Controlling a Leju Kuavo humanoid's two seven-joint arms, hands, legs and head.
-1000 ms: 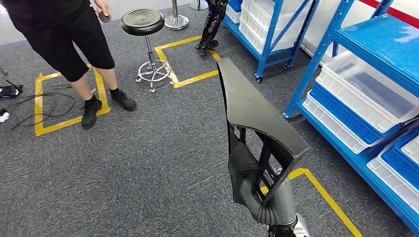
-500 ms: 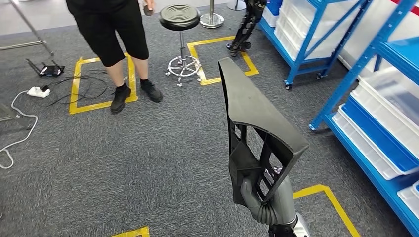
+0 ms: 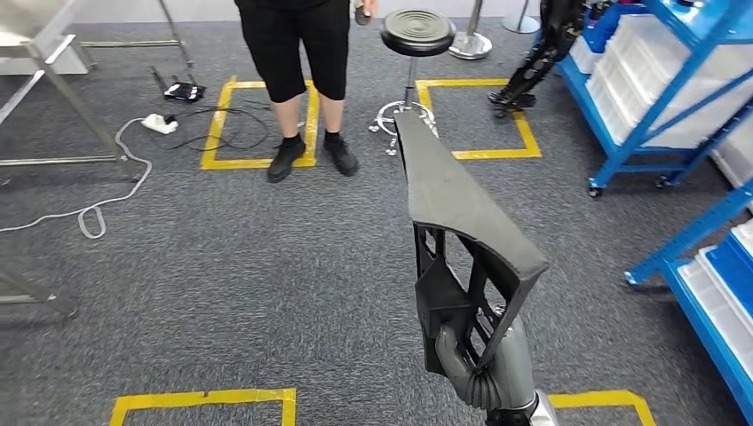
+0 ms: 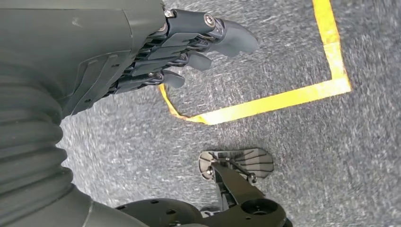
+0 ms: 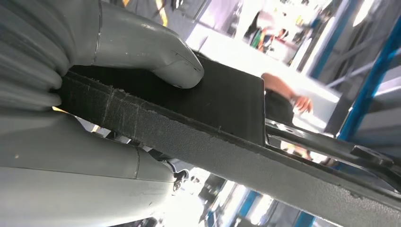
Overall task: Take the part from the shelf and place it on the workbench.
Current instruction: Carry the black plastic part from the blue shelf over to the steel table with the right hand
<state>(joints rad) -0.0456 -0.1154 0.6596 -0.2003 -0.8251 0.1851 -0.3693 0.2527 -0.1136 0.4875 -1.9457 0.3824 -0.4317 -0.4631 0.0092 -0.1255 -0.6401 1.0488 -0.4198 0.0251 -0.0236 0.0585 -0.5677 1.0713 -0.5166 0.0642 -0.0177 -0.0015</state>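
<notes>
Carpet (image 3: 222, 284) of grey fills the head view, crossed by yellow tape (image 3: 202, 401). Near and right of centre, the right robot hand (image 3: 475, 359) grasps the black part (image 3: 453, 209) at its lower end, holding it upright above the floor. Far off stand a person (image 3: 302, 80) and a stool (image 3: 416, 35); blue shelving (image 3: 661, 98) lines the right.

From the left wrist, the left robot hand (image 4: 189, 45) hangs released, fingers (image 4: 227, 35) apart, over carpet and tape.

From the right wrist, the thumb (image 5: 151, 52) presses the part's flat face (image 5: 222, 101).
</notes>
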